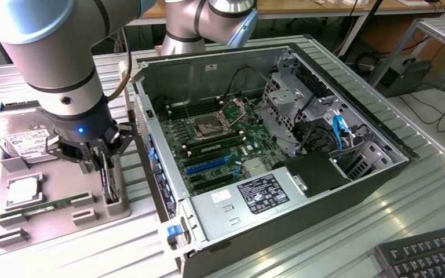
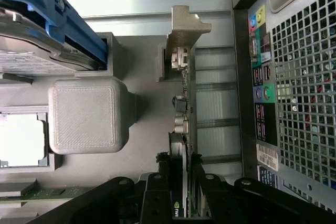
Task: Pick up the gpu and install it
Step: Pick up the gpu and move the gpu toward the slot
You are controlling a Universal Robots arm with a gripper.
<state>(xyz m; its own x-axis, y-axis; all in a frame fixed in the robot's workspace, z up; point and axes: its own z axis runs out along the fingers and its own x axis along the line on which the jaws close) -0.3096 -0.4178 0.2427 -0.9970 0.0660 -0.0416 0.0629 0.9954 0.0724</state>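
The gpu [image 1: 112, 184] is a thin dark card standing on edge in a slot of the grey holder tray [image 1: 91, 217] at the exterior view's left, just beside the open computer case [image 1: 230, 69]. My gripper [image 1: 104, 162] comes down on it from above. In the wrist view the gpu [image 2: 184, 103] shows edge-on with its silvery bracket [image 2: 184, 27] at the far end, and my gripper [image 2: 181, 184] is shut on the gpu, its black fingers [image 2: 157, 187] pressed to both faces. The card still sits in the tray.
On the tray lie a silver hard drive [image 1: 23, 142], a processor [image 1: 23, 193] and a green memory stick [image 1: 48, 207]. The case's motherboard [image 1: 215, 145] has blue slots [image 1: 207, 166]. The case's rear panel [image 2: 294, 77] stands close by the card. A keyboard [image 1: 431, 255] lies at the exterior view's lower right.
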